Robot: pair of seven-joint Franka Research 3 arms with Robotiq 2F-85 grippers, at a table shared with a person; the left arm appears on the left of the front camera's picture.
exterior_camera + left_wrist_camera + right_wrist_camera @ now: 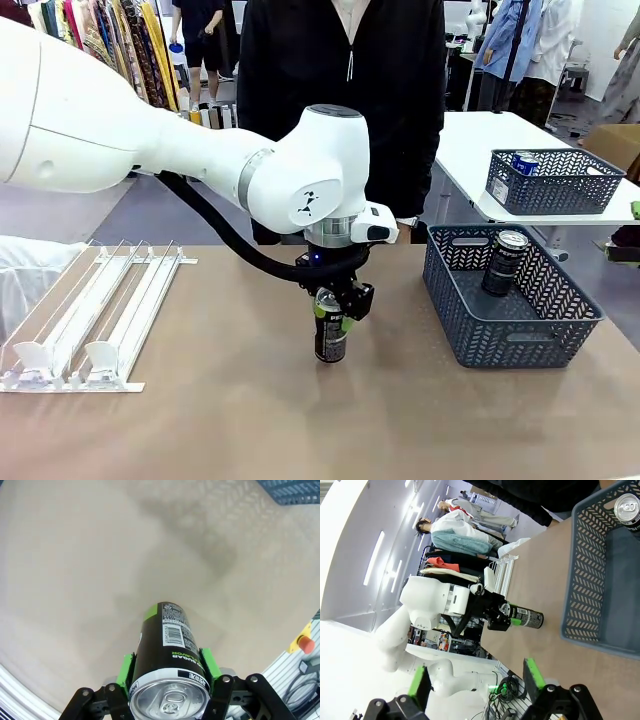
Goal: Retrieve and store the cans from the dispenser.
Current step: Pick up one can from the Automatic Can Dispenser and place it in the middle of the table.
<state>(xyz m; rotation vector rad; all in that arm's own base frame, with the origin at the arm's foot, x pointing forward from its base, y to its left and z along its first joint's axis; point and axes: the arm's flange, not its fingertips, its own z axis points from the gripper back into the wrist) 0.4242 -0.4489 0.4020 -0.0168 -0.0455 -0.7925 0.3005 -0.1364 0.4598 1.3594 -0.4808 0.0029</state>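
The left pincer clamps a dark can standing mid-tabletop, its top showing between the fingers. Right pincer gapes apart. A basket wall half-hides another can.

Left arm: glossy white rounded shells, grey joint ring, small black logo, thick black cable looping beneath. Left gripper: black body, 2 green pads, silver screws. Right gripper: black, green-padded fingers. Person: black zip jacket.

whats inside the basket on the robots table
One dark can stands upright inside the grey-blue basket, near its far side. The near wall hides the floor just behind it, so that strip can't be checked.
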